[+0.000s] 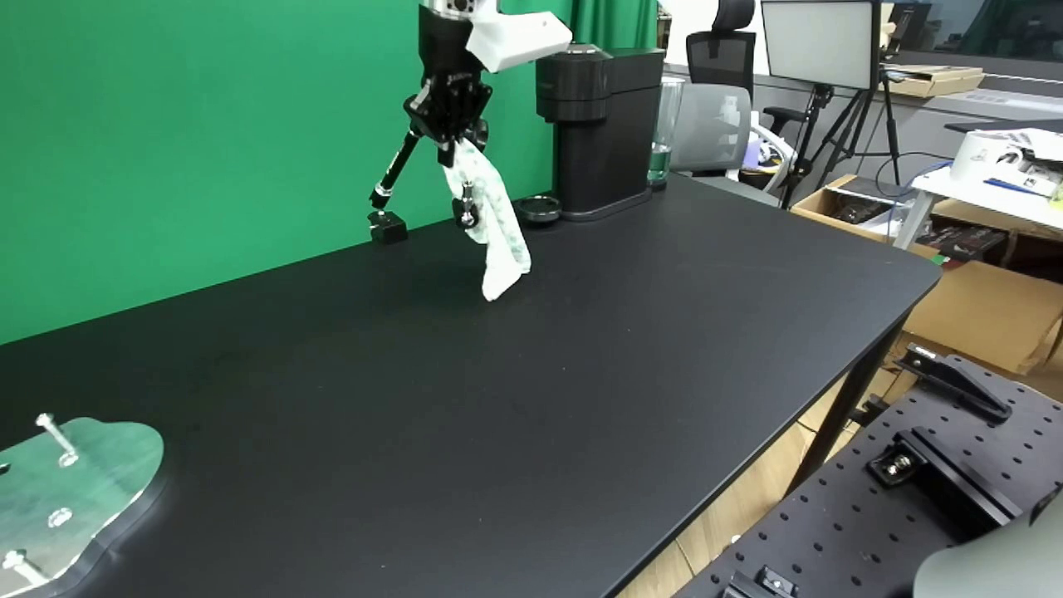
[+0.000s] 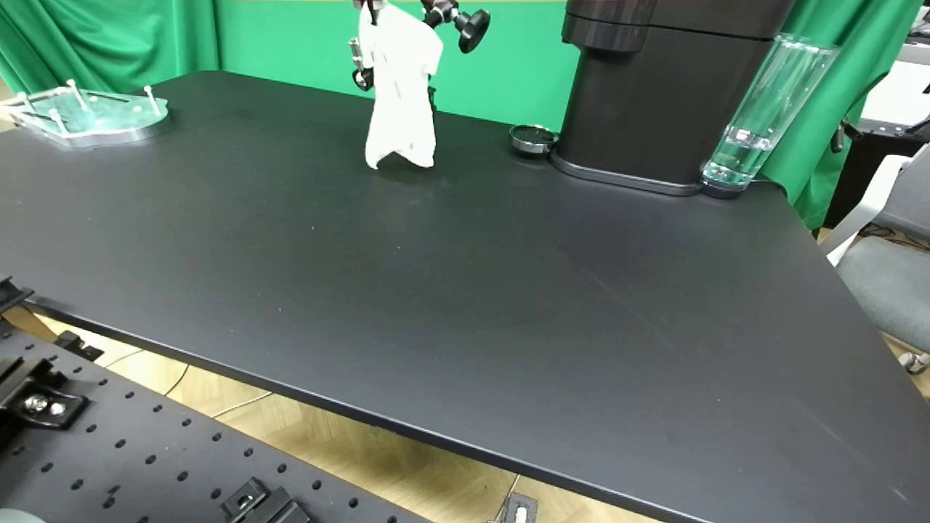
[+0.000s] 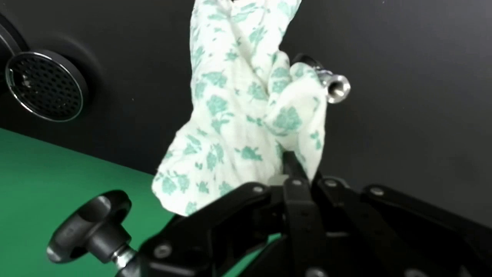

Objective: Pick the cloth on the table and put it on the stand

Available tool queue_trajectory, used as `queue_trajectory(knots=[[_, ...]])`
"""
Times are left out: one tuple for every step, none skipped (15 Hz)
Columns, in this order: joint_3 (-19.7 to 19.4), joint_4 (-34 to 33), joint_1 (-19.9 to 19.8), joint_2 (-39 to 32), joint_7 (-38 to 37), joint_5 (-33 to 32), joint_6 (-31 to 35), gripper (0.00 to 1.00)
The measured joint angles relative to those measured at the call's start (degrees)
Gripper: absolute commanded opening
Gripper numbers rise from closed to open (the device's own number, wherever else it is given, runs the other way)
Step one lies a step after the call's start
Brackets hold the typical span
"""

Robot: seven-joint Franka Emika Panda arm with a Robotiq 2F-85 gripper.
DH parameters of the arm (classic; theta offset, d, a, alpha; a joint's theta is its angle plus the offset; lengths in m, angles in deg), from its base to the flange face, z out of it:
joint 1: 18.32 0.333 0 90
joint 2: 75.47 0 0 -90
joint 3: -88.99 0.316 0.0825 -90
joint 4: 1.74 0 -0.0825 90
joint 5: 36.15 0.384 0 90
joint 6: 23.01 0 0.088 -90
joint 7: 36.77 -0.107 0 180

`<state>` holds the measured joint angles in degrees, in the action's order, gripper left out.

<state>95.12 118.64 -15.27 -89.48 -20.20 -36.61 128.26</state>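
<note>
Green backdrop stands behind your black table. At eight o'clock, an exterior view cuts off the pegged board. Toward eleven, the stand appears only in pieces, much of it covered. Your gripper is closed upon the gathered cloth, which hangs over the table beside the stand; whether it touches either, you cannot tell. In an exterior view this cloth looks plain white, and the gripper is nearly all beyond the upper border. Only the wrist view gives you the green print sharply, yet it cuts the cloth at twelve. Between one and two, the black machine loses its top in an exterior view. At four, a grey rounded shape is cut; you cannot recognise it.
</note>
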Motion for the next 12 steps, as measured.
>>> queue_trajectory(knots=[[0.13,-0.42,0.63,0.66,-0.24,-0.58,-0.86,0.01],[0.19,-0.95,1.29,1.22,-0.64,-1.18,-1.83,0.01],[0.24,-1.51,1.9,1.63,-1.0,-1.87,-2.77,0.01],[0.28,-2.21,2.48,1.89,-1.24,-2.25,-3.84,0.01],[0.34,-2.94,2.96,1.97,-1.47,-2.66,-4.82,0.01],[0.42,-3.63,3.35,1.97,-1.69,-2.94,-5.74,0.01],[0.49,-4.2,3.63,1.93,-1.74,-3.0,-6.58,0.01],[0.54,-4.69,3.82,1.85,-1.77,-3.02,-7.36,0.01],[0.58,-5.19,3.93,1.69,-1.79,-3.02,-8.09,0.01],[0.61,-5.63,3.95,1.49,-1.8,-3.02,-8.64,0.01],[0.61,-5.96,3.95,1.27,-1.8,-3.02,-9.18,0.01],[0.61,-6.28,3.93,0.98,-1.8,-3.02,-9.63,0.01]])
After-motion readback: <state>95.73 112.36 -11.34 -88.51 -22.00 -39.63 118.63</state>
